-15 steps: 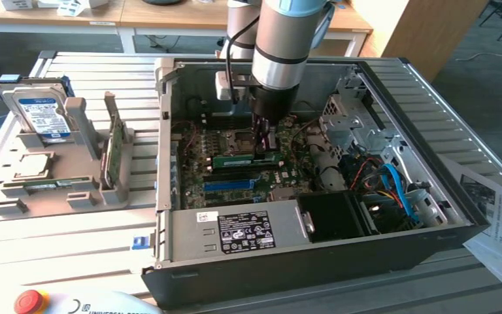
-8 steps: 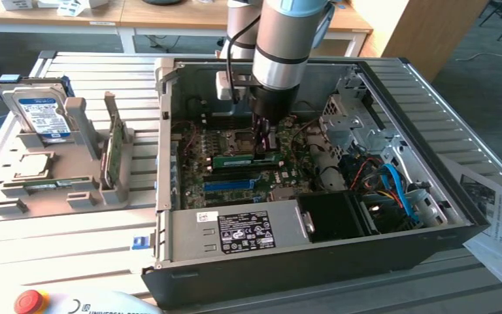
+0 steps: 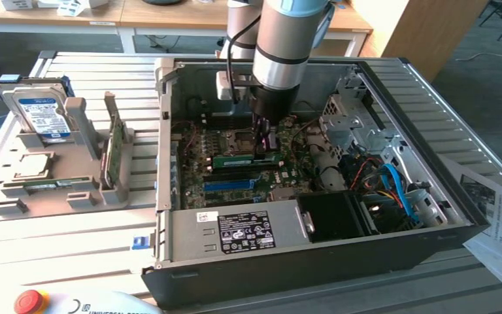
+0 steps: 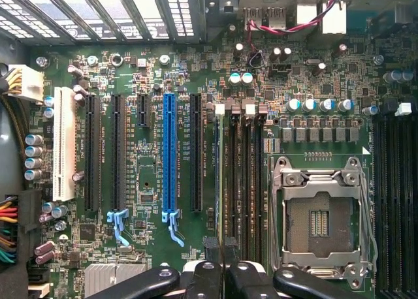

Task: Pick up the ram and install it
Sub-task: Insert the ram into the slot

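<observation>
From my station, the exterior view gave me the layout. The grey robot arm [image 3: 282, 39] reached down into the open black computer case [image 3: 321, 268], which lay on the pale slatted metal surface [image 3: 59, 243]. On the exterior view's left sat a grey plastic parts tray [image 3: 89, 196] with a blue-labelled hard drive [image 3: 40, 112] and a larger green card standing on edge [image 3: 112, 147]. A silver power supply with a white label [image 3: 233, 230] filled the case's near corner.

The wrist view gave me what the arm hid from outside: the green motherboard [image 4: 150, 70] close up, with its blue plastic expansion slot [image 4: 169, 155], a white slot [image 4: 63, 142] and the open silver processor socket [image 4: 320, 214].

In the exterior view, the long, narrow green circuit-board ram stick [image 3: 240, 159] sat low over the board, just beside the socket, with one end under the black fingers [image 3: 267, 145]. In the wrist view the ram stick [image 4: 218, 181] showed edge-on, as a thin line running out from between the fingers [image 4: 230, 263] over the dark memory slots [image 4: 245, 181], between the blue slot and the socket. The fingers were closed together, pinching the stick's upper edge. I could not tell whether it was seated in a slot.
</observation>
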Motion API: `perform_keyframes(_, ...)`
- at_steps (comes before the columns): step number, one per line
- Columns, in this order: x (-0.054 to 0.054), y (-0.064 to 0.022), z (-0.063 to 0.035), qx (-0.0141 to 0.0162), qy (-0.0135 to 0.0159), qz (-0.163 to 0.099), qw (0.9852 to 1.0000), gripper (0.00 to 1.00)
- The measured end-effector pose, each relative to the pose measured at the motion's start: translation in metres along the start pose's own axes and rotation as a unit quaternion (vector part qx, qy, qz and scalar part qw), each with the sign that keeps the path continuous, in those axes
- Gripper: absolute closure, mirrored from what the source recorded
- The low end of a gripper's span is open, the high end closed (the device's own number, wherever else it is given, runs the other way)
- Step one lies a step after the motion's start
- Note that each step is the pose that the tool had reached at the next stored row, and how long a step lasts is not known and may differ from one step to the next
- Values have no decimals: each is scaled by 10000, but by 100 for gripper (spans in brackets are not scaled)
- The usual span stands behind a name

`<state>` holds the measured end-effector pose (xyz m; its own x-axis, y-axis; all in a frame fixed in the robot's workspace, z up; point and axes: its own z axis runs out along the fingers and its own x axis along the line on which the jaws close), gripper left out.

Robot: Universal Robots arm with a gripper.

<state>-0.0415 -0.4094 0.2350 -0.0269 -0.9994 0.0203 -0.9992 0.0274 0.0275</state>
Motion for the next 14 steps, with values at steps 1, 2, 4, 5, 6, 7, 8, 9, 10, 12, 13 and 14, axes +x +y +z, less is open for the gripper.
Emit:
perform_keyframes(1,0,-2,1,0,0,0,10000,88)
perform_keyframes(2,0,-3,4,0,-1,-1,10000,88)
perform_keyframes(4,0,-3,8,0,-1,0,10000,88)
perform_keyframes(5,0,-3,9,0,0,0,10000,88)
perform_keyframes(6,0,-3,9,0,0,0,10000,88)
perform_keyframes(7,0,-3,13,0,-1,0,10000,88)
perform_keyframes(8,-1,-4,19,1,-2,0,10000,88)
perform_keyframes(9,-1,-3,21,0,-1,0,10000,88)
perform_keyframes(10,-1,-3,20,0,0,0,10000,88)
perform_keyframes(12,0,-4,20,-1,0,0,10000,88)
perform_keyframes(13,0,-4,20,0,0,0,10000,88)
perform_keyframes(14,0,-3,21,0,0,0,10000,88)
